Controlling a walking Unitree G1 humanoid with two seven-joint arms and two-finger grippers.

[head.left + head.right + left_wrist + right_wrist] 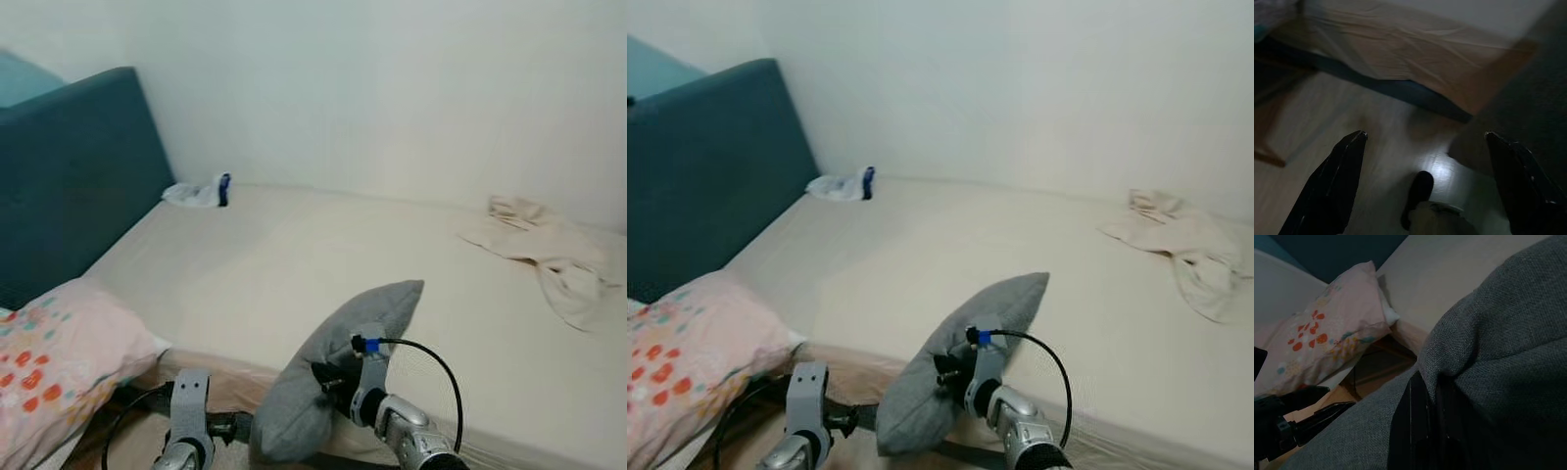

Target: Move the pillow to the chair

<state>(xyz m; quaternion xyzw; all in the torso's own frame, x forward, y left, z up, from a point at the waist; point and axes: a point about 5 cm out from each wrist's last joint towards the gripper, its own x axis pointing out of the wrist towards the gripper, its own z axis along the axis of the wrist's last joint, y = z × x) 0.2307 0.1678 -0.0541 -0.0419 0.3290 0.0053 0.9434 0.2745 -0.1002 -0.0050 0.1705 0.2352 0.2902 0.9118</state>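
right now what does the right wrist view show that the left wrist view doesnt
Right wrist view: the right claw shut on the grey pillow, the floral pillow beyond it, and the top of the bed.

Left wrist view: the open left claw with its fingers wide apart, the wooden floor below, the robot's foot, and the bed's side seen from low down.

Both: the bed and a pair of black fingers, in dim light.

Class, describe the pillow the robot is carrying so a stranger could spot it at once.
Start at the bed with its teal headboard. At its near edge, the right hand grips a pillow. It is plain grey, unlike the pink flowered pillow to the left.
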